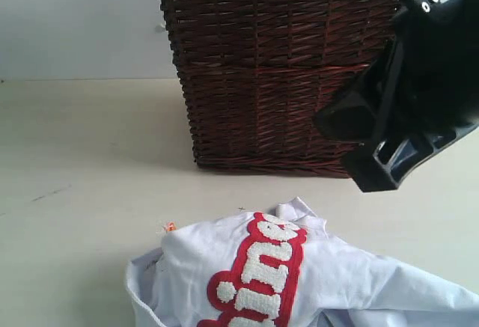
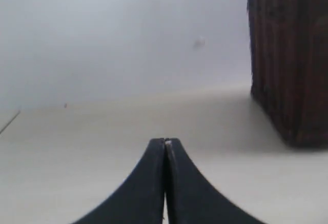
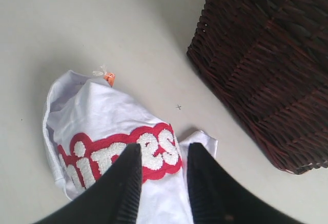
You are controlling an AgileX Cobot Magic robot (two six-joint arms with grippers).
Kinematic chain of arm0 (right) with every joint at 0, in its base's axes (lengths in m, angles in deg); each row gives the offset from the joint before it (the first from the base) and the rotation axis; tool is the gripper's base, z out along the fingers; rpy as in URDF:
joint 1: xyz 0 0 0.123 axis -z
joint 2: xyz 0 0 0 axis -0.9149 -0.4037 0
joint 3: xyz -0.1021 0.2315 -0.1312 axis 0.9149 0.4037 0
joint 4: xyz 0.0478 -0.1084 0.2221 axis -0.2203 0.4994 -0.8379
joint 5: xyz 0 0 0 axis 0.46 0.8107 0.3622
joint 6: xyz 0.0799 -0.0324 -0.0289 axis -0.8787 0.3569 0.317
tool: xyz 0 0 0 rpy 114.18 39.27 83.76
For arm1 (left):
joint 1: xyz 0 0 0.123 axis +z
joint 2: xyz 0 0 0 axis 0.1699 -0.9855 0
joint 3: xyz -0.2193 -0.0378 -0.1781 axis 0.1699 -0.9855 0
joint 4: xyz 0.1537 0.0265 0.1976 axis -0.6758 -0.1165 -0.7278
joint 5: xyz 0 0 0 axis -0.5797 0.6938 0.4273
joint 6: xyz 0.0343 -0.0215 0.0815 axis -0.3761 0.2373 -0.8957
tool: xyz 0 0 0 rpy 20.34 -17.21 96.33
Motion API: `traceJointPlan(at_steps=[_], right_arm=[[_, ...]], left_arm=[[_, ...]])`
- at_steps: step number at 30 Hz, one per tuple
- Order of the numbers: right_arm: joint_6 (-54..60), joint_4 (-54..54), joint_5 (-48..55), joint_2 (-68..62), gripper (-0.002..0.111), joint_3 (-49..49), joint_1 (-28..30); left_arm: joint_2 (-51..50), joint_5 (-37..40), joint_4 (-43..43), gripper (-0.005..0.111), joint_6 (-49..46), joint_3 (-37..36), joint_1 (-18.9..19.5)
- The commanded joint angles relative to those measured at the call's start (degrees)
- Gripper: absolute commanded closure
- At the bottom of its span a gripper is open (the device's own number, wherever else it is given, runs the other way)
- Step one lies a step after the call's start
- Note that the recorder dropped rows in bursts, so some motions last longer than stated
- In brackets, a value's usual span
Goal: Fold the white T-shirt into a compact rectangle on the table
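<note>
The white T-shirt [image 1: 337, 282] lies crumpled on the table [image 1: 75, 155] at the near edge of the exterior view. Its fuzzy white lettering outlined in red [image 1: 262, 267] faces up and a small orange tag [image 1: 171, 227] sticks out at its far left corner. My right gripper [image 1: 378, 170] hangs above the shirt in front of the basket. In the right wrist view the gripper [image 3: 164, 149] is open, and the T-shirt [image 3: 102, 116] and tag [image 3: 108, 78] show below the gap. My left gripper [image 2: 165, 142] is shut on nothing over bare table; it is out of the exterior view.
A dark brown wicker basket [image 1: 277, 80] with white lace trim stands at the back of the table, just behind the shirt. It also shows as the basket [image 3: 266, 55] beside the right gripper and the basket [image 2: 292, 55] off to the side of the left one.
</note>
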Motion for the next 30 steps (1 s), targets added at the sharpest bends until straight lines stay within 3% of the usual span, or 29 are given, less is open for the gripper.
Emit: traceJointPlan(at_steps=[1,3,6,8,9,10,11,13,16,18,21,23,27,30], right_arm=[[0.0,0.0,-0.7,0.6,0.078,0.2,0.0],[0.0,0.0,-0.4,0.6,0.078,0.2,0.0],[0.0,0.0,-0.3,0.6,0.078,0.2,0.0],[0.0,-0.3,-0.2,0.6,0.078,0.2,0.0],[0.0,-0.4,-0.2,0.6,0.078,0.2,0.0],[0.0,-0.4,-0.2,0.6,0.078,0.2,0.0],[0.0,-0.4,-0.2,0.6,0.078,0.2,0.0],[0.0,-0.4,-0.2,0.6,0.078,0.2,0.0],[0.0,-0.4,-0.2,0.6,0.078,0.2,0.0],[0.0,-0.4,-0.2,0.6,0.078,0.2,0.0],[0.0,-0.4,-0.2,0.6,0.078,0.2,0.0],[0.0,-0.4,-0.2,0.6,0.078,0.2,0.0],[0.0,-0.4,-0.2,0.6,0.078,0.2,0.0],[0.0,-0.4,-0.3,0.6,0.078,0.2,0.0]], left_arm=[[-0.2,-12.1,3.9,0.106,7.2,0.1,-0.4],[-0.2,-17.5,4.3,0.106,10.2,0.1,-0.4],[-0.2,-23.5,4.8,0.106,32.3,0.1,-0.4],[-0.6,-22.9,-11.4,0.107,44.6,0.1,-0.4],[-2.3,-21.3,-26.2,0.107,58.2,2.3,-0.4],[-4.1,-20.9,-35.0,0.107,67.4,3.7,-0.4],[-8.8,-22.5,-54.6,0.107,84.1,6.5,-0.4],[-19.0,-29.9,-76.6,0.107,102.7,12.0,-0.4],[-31.7,-36.5,-85.9,0.103,104.5,17.1,-0.4],[-41.3,-39.2,-87.1,0.09,104.0,19.4,-0.4],[-56.8,-45.4,-86.9,0.061,98.8,20.2,-0.4],[-66.0,-50.2,-84.2,0.05,93.7,20.2,-0.4],[-77.2,-57.7,-79.0,0.049,83.9,20.2,-0.4],[-84.0,-58.1,-75.3,0.049,77.5,20.2,-2.4]])
